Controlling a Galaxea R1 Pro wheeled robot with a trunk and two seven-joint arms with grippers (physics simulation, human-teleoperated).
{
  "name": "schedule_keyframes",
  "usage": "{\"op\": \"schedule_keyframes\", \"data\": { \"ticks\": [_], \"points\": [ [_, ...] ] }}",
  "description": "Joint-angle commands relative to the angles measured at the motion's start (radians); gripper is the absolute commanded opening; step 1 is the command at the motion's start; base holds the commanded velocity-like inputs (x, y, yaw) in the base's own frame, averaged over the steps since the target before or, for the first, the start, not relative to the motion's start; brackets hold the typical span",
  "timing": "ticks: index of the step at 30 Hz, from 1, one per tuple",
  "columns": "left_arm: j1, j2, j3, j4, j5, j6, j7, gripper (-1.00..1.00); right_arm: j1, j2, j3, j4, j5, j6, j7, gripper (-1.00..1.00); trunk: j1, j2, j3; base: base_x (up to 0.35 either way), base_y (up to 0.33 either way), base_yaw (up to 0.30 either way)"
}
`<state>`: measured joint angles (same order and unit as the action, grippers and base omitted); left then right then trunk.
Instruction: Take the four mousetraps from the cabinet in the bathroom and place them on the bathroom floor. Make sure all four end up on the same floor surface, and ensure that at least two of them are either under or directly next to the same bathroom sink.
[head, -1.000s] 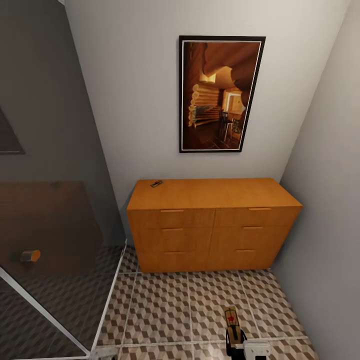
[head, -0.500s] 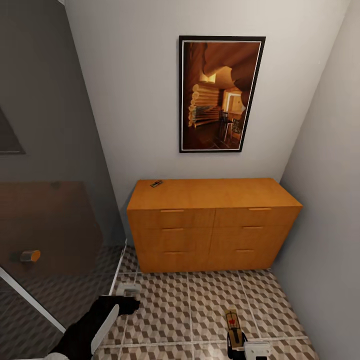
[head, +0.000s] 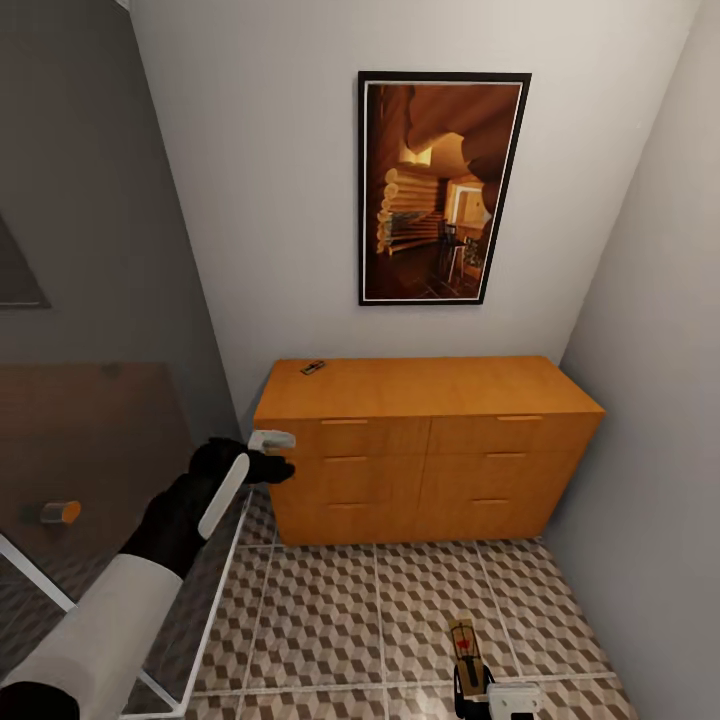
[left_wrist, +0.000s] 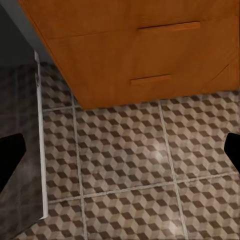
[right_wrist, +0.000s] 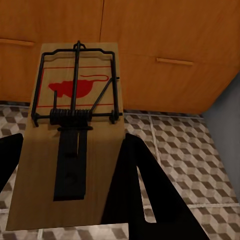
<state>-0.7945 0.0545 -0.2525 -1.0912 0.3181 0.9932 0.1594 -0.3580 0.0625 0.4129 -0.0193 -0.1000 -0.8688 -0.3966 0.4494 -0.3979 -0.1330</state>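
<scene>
- I hold one of the mousetraps (right_wrist: 75, 130) in my right pincer (head: 472, 678), low over the bathroom floor (head: 380, 600). The right wrist view shows the board clamped between the two dark fingers (right_wrist: 135, 190), with its wire and red spot turned toward the camera. My judgement is that I carry it flat so that I can lay it down on the tiles without dropping it.
- A second mousetrap (head: 313, 368) lies on top of the cabinet (head: 430, 450), near the back left corner of that surface (small and dark from the head view, so I cannot read its details). It is well apart from both pincers.
- The other two traps I do not try to place.
- My left arm (head: 150, 560) is raised and stretched forward. Its left pincer (head: 272, 455) is just beside the upper left corner of the cabinet front, at the height of the top drawer.
- In the left wrist view the two dark fingertips (left_wrist: 10, 155) stand at opposite edges of the picture with floor and drawer fronts between them, so the left pincer is spread apart and holds nothing.
- I judge this reach is toward the trap on the top, but the pincer is below the top edge; it would need to go higher and further in.
- The glass partition (head: 110, 470) stands close on the left of the arm (a thing to brush against, I think).
</scene>
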Motion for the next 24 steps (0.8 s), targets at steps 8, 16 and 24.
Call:
{"op": "schedule_keyframes", "data": {
  "ticks": [8,16,24],
  "points": [
    [-0.246,0.001,0.027,0.079,0.012,0.014,0.012,1.00,-0.001,0.000,0.010,0.001,-0.011,-0.003,-0.001,-1.00,0.001,-0.002,-0.002,0.000,0.000,0.000],
    [-0.325,0.007,0.029,0.024,0.010,0.027,0.011,1.00,-0.001,0.004,0.011,0.001,-0.010,-0.003,-0.001,-1.00,0.001,-0.002,-0.002,0.000,0.000,0.000],
    [-0.331,0.066,0.021,-0.038,0.010,0.033,0.007,1.00,-0.001,0.005,0.012,0.001,-0.010,-0.002,0.004,-1.00,0.001,-0.002,-0.002,0.000,0.000,0.000]
  ]
}}
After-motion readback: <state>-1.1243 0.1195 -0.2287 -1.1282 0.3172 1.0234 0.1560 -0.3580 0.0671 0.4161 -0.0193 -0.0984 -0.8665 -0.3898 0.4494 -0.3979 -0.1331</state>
